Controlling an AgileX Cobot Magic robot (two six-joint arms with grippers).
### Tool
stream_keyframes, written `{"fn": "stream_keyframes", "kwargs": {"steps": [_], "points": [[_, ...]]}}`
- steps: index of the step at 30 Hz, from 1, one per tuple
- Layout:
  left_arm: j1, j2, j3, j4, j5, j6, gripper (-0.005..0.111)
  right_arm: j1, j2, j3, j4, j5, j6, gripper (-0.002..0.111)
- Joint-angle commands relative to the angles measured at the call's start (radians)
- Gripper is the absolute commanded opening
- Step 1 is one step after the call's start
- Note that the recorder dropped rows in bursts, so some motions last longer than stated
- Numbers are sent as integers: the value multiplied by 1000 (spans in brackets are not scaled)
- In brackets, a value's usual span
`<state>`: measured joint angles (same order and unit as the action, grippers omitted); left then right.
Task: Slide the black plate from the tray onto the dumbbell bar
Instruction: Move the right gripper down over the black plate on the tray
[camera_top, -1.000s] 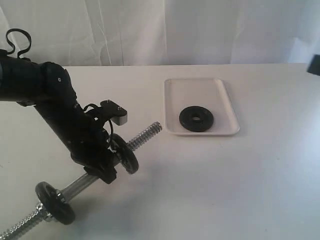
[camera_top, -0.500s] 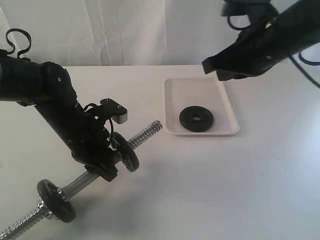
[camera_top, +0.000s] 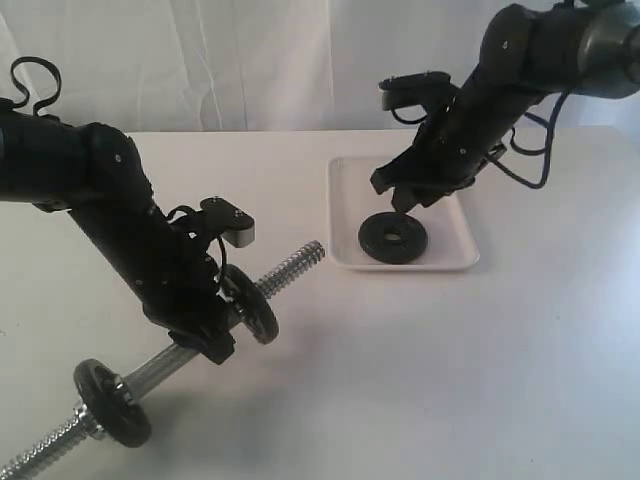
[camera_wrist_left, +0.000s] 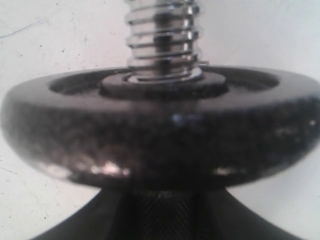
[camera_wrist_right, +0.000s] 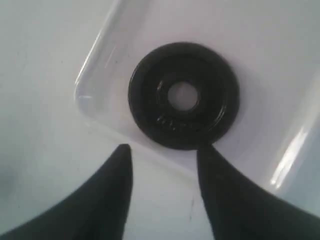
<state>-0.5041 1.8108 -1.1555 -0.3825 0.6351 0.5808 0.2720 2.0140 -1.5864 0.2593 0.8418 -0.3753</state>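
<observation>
A small black plate (camera_top: 393, 238), flat and round with a raised rim and a central hole showing white, lies inside the white tray (camera_top: 440, 180), near the tray edge that faces the dumbbell bar (camera_top: 290, 270). Over the tray hangs the right claw (camera_top: 405, 200), its fingers spread and empty, tips close by the plate's rim; contact cannot be made out. Well clear of the tray, the left claw (camera_top: 205, 338) is clenched on the chrome bar between two other black discs (camera_top: 112, 405), the threaded end tilted up toward the tray above the white counter (camera_top: 450, 380). The bar's other end is cut off by the frame. One blurred disc fills the left wrist view, hiding that claw's fingers.
</observation>
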Motion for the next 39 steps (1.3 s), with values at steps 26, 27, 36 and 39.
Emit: {"fn": "stream_keyframes", "kwargs": {"steps": [26, 27, 36, 39], "points": [[-4, -42, -10, -81, 76, -5, 0, -13, 80, -8, -12, -57, 91, 59], [-4, -42, -10, -81, 76, -5, 0, -13, 80, -8, -12, -54, 81, 59], [-4, -42, -10, -85, 74, -5, 0, -13, 80, -8, 37, -82, -91, 87], [-4, -42, -10, -88, 74, -5, 0, -13, 80, -8, 37, -91, -114, 105]]}}
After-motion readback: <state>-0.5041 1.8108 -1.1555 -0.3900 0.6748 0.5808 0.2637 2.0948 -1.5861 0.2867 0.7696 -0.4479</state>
